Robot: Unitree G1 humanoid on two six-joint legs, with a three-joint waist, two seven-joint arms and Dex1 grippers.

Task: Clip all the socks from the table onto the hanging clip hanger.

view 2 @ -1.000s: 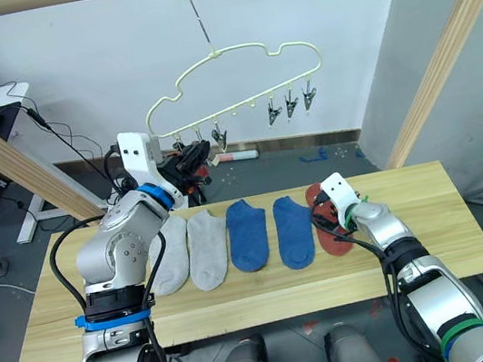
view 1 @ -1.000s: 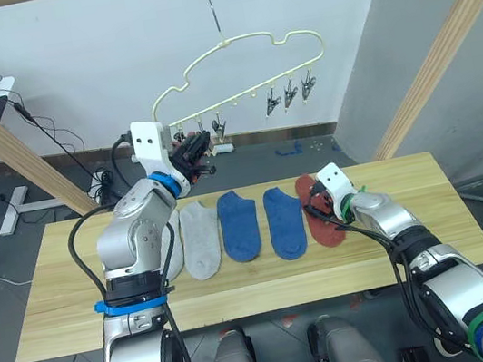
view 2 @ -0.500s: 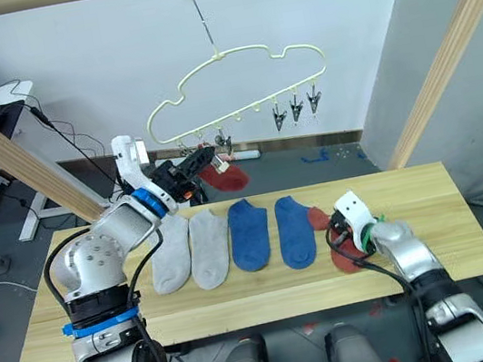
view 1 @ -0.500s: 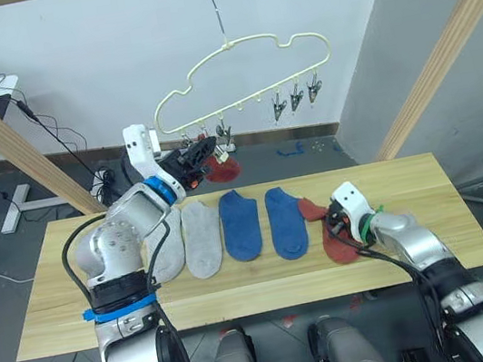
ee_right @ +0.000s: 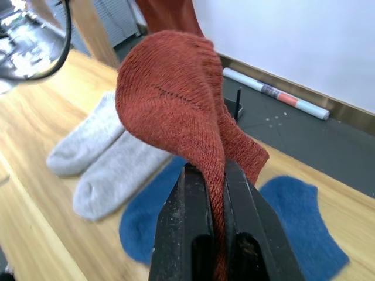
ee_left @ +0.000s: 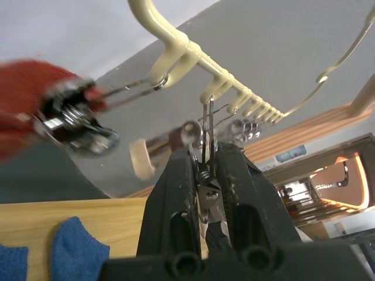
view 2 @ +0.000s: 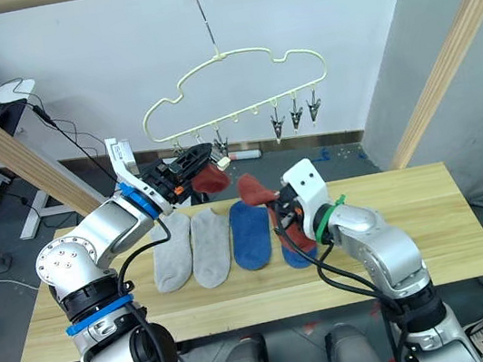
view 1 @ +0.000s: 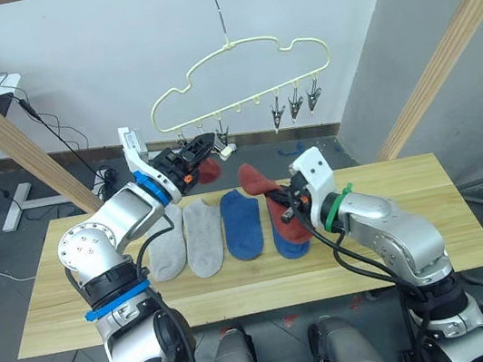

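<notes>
One rust-red sock already hangs from the clip hanger. The right claw pinches the second red sock, lifted below the hanger; the left claw squeezes a clip. Two grey socks and two blue socks wait on the bench.

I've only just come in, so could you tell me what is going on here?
The robot is pegging socks onto the clip hanger. Its left gripper squeezes one clip, beside a rust red sock already hanging there. Its right gripper holds the other rust red sock above the table, where two grey socks and two blue socks lie.
</notes>
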